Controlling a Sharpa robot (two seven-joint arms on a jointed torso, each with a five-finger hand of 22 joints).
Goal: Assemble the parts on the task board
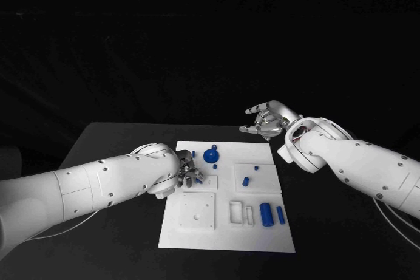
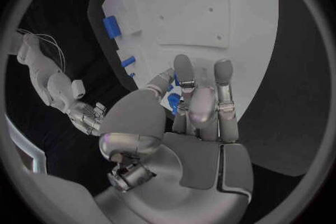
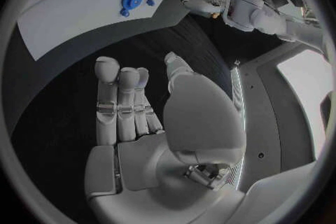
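Left robot hand (image 1: 186, 172) pinches one blue part (image 2: 173, 102).

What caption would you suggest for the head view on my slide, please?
Left hand works a small blue part on the white task board while the right hand hovers empty beyond its far edge.

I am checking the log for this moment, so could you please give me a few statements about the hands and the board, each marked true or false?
1. The left hand is over the task board, its fingers at a small blue part. True.
2. The right hand holds a blue part. False: it holds nothing and is off the board, over the black table.
3. A round blue part sits on the board. True.
4. The board holds no parts near its close edge. False: blue cylinders lie there.
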